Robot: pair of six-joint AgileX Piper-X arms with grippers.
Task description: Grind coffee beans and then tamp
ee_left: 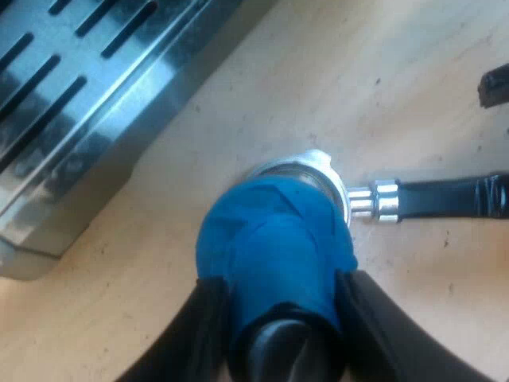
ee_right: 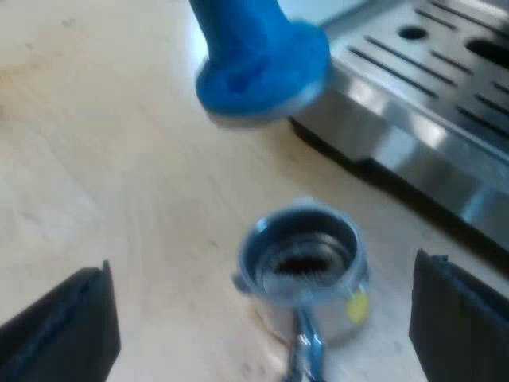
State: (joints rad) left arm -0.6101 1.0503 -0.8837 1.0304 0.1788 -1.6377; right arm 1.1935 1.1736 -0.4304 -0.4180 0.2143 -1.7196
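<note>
My left gripper (ee_left: 282, 318) is shut on the blue tamper (ee_left: 270, 247), one black finger on each side of its wrapped body. The tamper (ee_right: 262, 64) hangs in the air, its round base facing down, clear of the holder's basket and close to the machine's tray. The metal holder (ee_right: 302, 263) rests on the wooden table with its basket mouth up and something dark inside. Its rim (ee_left: 318, 169) peeks out from under the tamper, and the dark handle (ee_left: 449, 199) runs away from it. My right gripper (ee_right: 262, 326) stands open, its fingers wide on either side of the holder without touching it.
The espresso machine's steel drip tray (ee_left: 71, 87) with long slots lies close beside the tamper and holder; its edge (ee_right: 413, 135) is just past the basket. A small black part (ee_left: 495, 83) sits above the handle. Light wooden tabletop (ee_right: 95, 159) surrounds the holder.
</note>
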